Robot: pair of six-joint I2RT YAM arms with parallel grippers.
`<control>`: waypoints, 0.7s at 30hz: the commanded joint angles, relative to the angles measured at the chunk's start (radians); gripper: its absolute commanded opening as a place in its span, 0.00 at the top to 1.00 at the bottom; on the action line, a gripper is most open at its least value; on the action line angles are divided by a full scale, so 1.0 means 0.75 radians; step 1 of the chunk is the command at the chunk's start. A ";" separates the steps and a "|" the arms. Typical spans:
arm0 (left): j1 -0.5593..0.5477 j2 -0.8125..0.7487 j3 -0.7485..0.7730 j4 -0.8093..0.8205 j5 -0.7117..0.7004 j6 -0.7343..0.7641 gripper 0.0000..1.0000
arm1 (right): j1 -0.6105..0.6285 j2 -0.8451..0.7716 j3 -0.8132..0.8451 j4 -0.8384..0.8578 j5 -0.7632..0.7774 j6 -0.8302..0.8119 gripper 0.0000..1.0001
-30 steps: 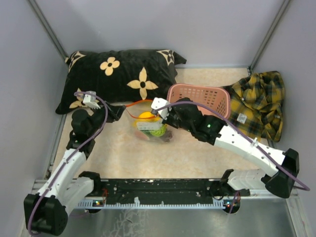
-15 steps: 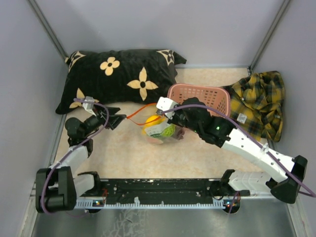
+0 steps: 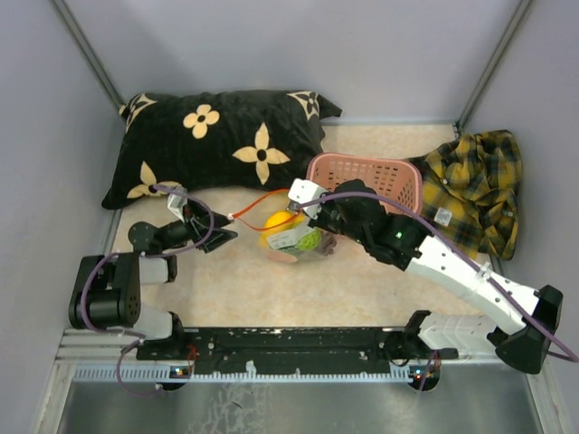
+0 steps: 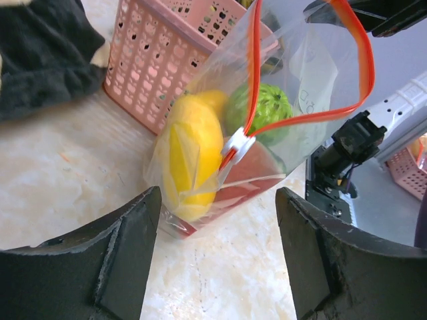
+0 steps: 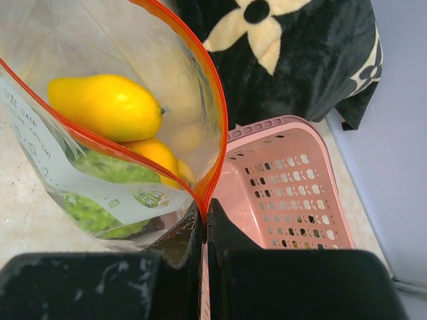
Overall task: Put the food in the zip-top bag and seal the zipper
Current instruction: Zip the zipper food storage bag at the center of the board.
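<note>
The left fingers (image 4: pixel 127 240) stand wide apart, well above the counter (image 3: pixel 271 280), with nothing between them. Straight ahead of their gap, apart from both tips, the zip-top bag (image 4: pixel 293 73) stands upright on the counter. Its zipper (image 4: pixel 252 80) gapes in a loop, and the white slider (image 4: pixel 238 145) sits at the end of the strip nearest these fingers.

Inside the bag lies the food: a yellow fruit (image 4: pixel 190 157) nearest the left fingers, a bumpy green fruit (image 4: pixel 267 113) behind it, and a red piece (image 4: pixel 250 177) at the bottom.

The right fingers (image 5: pixel 217 233) are pressed together on the far end of the zipper and hold that corner of the mouth up. The bag hangs just ahead of them.

A pink basket (image 3: pixel 366 181) stands close behind the bag and right beside the right fingers. Whether it touches the bag cannot be told. A black flowered pillow (image 3: pixel 222 136) lies beyond the bag, ahead of the left fingers and off to their left. A yellow plaid shirt (image 3: pixel 475 185) lies past the basket, well apart from both sets of fingers. The right arm's dark body (image 4: pixel 347 143) rises just beyond the left fingers' right tip, beside the bag.
</note>
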 commanded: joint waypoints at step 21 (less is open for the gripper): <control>-0.067 0.174 0.134 0.342 -0.048 0.052 0.37 | -0.008 -0.079 -0.036 0.118 -0.003 0.003 1.00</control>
